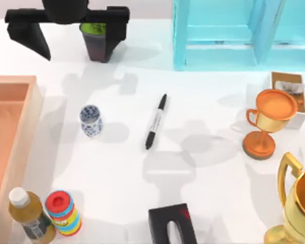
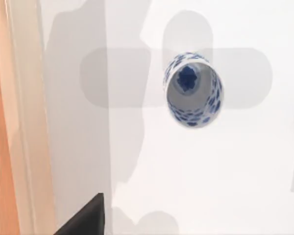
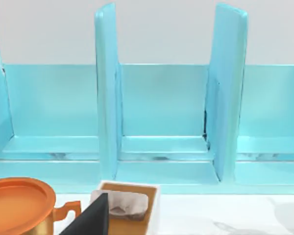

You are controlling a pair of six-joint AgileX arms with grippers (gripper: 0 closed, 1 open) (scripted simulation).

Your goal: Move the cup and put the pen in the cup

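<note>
On the white table (image 1: pixel 203 122), counting from the near edge in the top view: one black box (image 1: pixel 172 224) with a slot in its top, one bottle (image 1: pixel 29 214) with a white cap beside one red-topped striped canister (image 1: pixel 64 212), and one large gold trophy (image 1: pixel 298 203) at the right edge. A wooden tray (image 1: pixel 18 152) runs along the left side.

Farther in stand one cup (image 1: pixel 91 120), upright, white with blue pattern, left of centre, and one pen (image 1: pixel 156 121), black with a pale band, lying flat at a slight diagonal near the middle, well apart from the cup. One orange trophy (image 1: pixel 270 120) stands to the right, just in front of one small white box (image 1: pixel 290 96) lined in brown.

At the far edge are one dark pot (image 1: pixel 97 39) with green inside, my black gripper and one turquoise rack (image 1: pixel 234 35).

The left wrist view looks straight down into the cup (image 2: pixel 193 89), its blue-marked bottom visible, with the tray's edge (image 2: pixel 19 122) alongside. A single dark fingertip (image 2: pixel 85 221) shows at the frame's edge; how wide the jaws stand I cannot tell, and nothing is visibly held.

The right wrist view faces the rack (image 3: pixel 161 122), the orange trophy's bowl (image 3: pixel 19 203) and the small box (image 3: pixel 132 208). One dark fingertip (image 3: pixel 90 220) shows; its opening cannot be told either.
</note>
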